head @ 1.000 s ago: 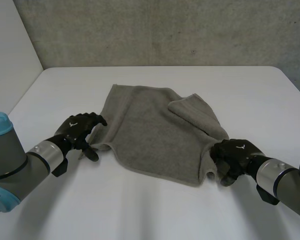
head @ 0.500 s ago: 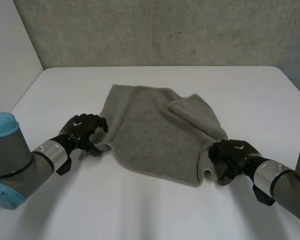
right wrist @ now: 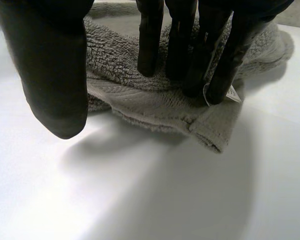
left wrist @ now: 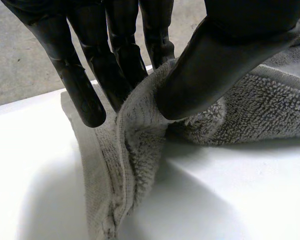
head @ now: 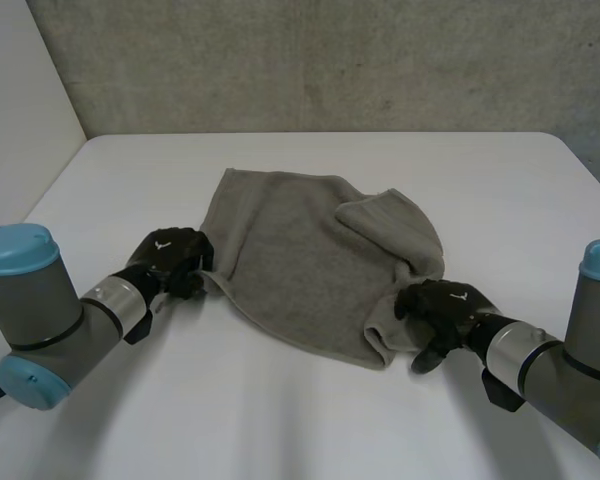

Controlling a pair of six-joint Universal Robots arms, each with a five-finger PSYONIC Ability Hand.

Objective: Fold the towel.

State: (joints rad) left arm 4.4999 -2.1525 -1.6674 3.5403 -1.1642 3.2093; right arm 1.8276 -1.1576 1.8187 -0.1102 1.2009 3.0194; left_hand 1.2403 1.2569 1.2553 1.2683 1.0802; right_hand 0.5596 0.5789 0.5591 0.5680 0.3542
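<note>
Working both near corners of the towel (head: 300, 240).
My left robot hand (head: 170, 258) pinches one; right robot hand (head: 440, 303) presses the other, thumb clear; cloth lies ahead.

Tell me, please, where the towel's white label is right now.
In the right wrist view, the white label sits at the corner of the towel under the right hand, just beside that hand's fingertips, which rest on the cloth.

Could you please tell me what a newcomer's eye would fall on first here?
A rumpled grey towel lies on the white table, one far corner flopped over. The left hand pinches its near-left edge, while the right hand presses straight fingers on its near-right corner.
</note>
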